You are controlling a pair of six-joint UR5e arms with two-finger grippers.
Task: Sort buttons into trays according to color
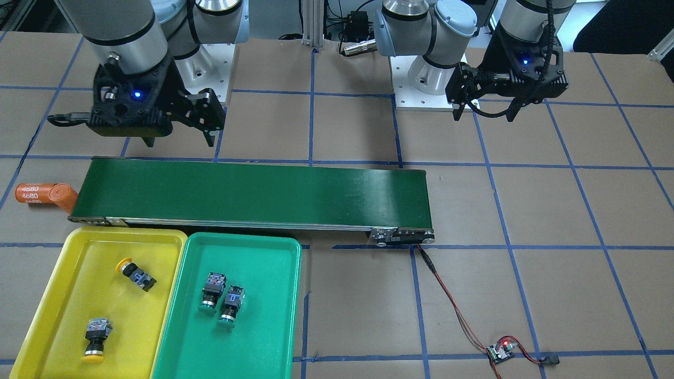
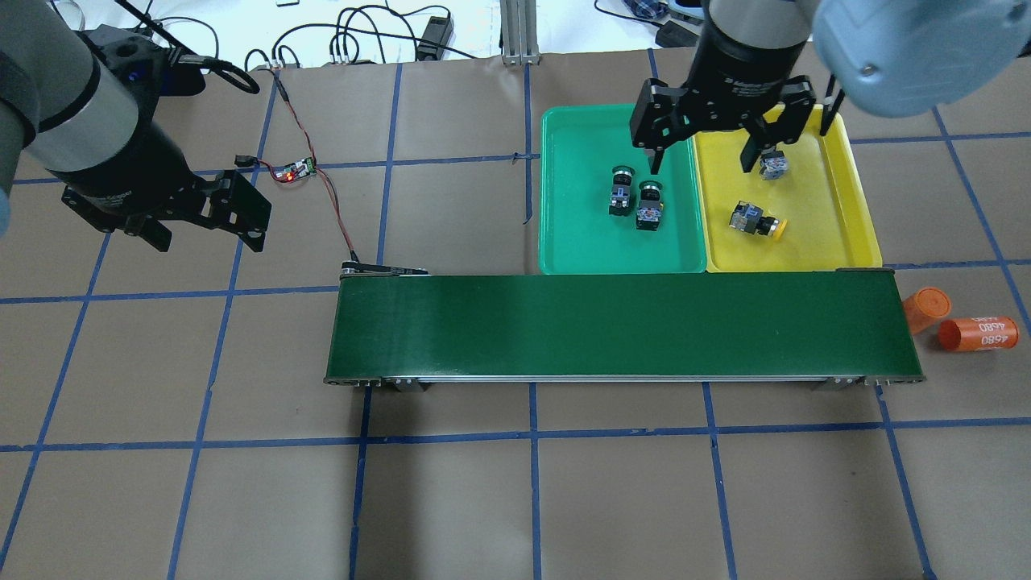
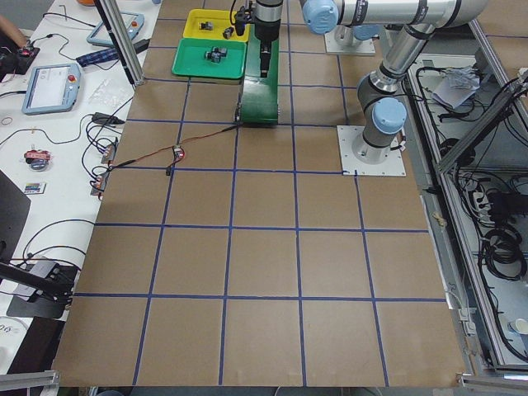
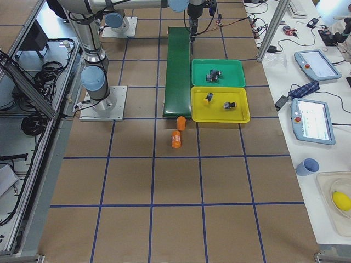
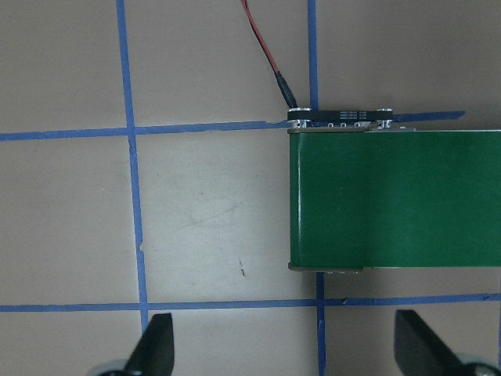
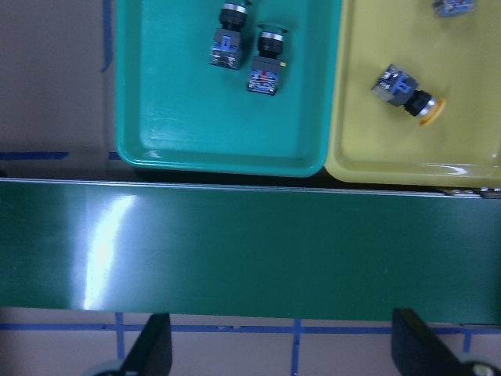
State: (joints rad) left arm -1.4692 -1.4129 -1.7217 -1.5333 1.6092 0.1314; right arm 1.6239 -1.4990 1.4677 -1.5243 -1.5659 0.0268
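Overhead exterior: 2 yellow buttons [image 2: 757,221] are found in yellow tray [image 2: 821,229], 2 green buttons [image 2: 620,195] in green tray [image 2: 580,234]. Sorting is judged done, w/ nothing left. L fingers [image 2: 254,227] & R fingers [image 2: 655,157] are held wide, empty.

**A robotics test lab**

I stand at a table [image 3: 264,272] papered in brown and ruled into squares with blue tape [image 3: 247,230], and my arms rise from metal plates [image 3: 351,167] fixed to it. A short conveyor belt [image 2: 620,326] is wired by a thin red lead to a bare circuit board [image 1: 500,351]. A green tray [image 2: 580,234] and a yellow tray [image 2: 821,234] sit against the belt. Aluminium framing [image 4: 272,27] stands at the table's edge. A white bench [image 4: 335,156] alongside holds touch-screen pendants [image 4: 314,64], and cable bundles [image 4: 22,63] lie behind me.
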